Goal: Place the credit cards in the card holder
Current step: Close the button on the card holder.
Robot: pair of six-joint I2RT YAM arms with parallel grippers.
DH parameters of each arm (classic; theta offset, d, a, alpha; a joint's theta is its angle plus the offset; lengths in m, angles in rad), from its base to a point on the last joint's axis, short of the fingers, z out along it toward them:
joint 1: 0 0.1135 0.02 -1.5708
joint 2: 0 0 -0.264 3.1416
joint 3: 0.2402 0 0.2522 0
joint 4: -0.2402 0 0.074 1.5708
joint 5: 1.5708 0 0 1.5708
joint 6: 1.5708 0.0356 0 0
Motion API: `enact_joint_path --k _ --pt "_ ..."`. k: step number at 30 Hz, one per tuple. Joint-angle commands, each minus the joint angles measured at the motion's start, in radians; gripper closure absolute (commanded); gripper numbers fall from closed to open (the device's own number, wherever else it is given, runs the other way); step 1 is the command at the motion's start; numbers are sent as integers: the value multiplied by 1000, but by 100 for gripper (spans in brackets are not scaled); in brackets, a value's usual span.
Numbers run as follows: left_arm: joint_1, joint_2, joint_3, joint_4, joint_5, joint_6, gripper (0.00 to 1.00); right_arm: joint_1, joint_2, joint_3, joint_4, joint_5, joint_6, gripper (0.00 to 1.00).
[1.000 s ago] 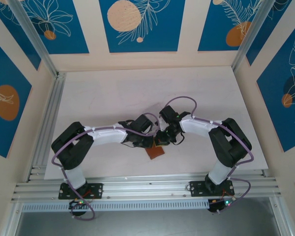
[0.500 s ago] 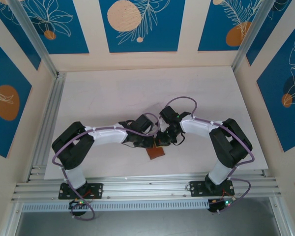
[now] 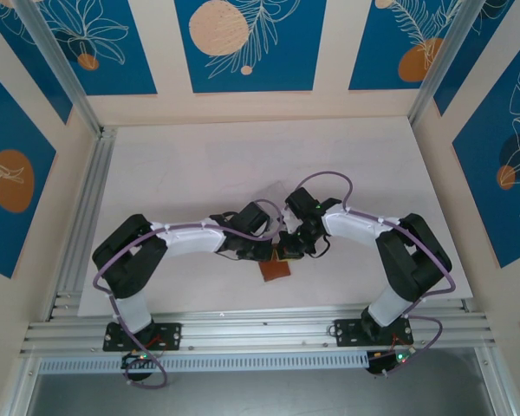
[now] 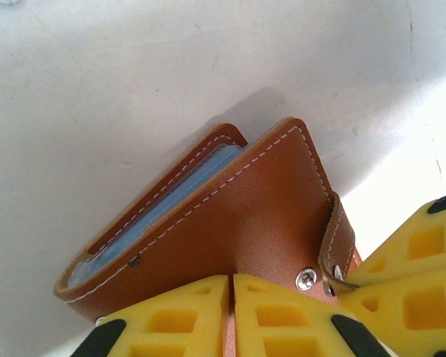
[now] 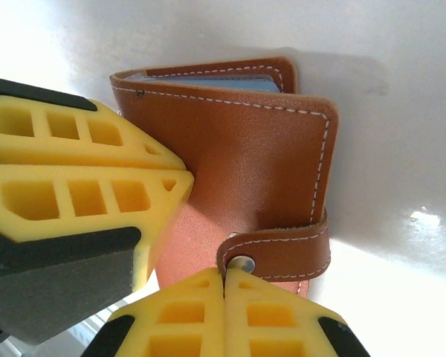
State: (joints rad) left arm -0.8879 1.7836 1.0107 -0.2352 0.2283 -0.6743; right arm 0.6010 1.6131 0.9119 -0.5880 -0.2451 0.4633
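Observation:
The card holder is a brown leather wallet lying near the table's front, folded almost closed, with its blue-grey lining showing between the covers. My left gripper is shut on the edge of its upper cover. My right gripper is shut on the end of the tab clasp, right at the metal snap. Both grippers meet over the wallet in the top view. The left fingers show beside the wallet in the right wrist view. The credit cards are hidden.
The white table stretches behind the arms to the back wall. An aluminium rail runs along the left edge and another along the front by the arm bases.
The right arm has shifted slightly to the right, its wrist rising a little. The left arm and the wallet stay where they were.

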Motion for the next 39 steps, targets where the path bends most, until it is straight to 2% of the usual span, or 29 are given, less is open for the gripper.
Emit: enact_joint_path --k 1,39 --pt "-22 78 -40 -24 -17 -7 90 1 -10 -16 -33 -75 11 100" --pt "-22 88 -49 7 -3 -12 90 17 93 28 -9 -108 28 100"
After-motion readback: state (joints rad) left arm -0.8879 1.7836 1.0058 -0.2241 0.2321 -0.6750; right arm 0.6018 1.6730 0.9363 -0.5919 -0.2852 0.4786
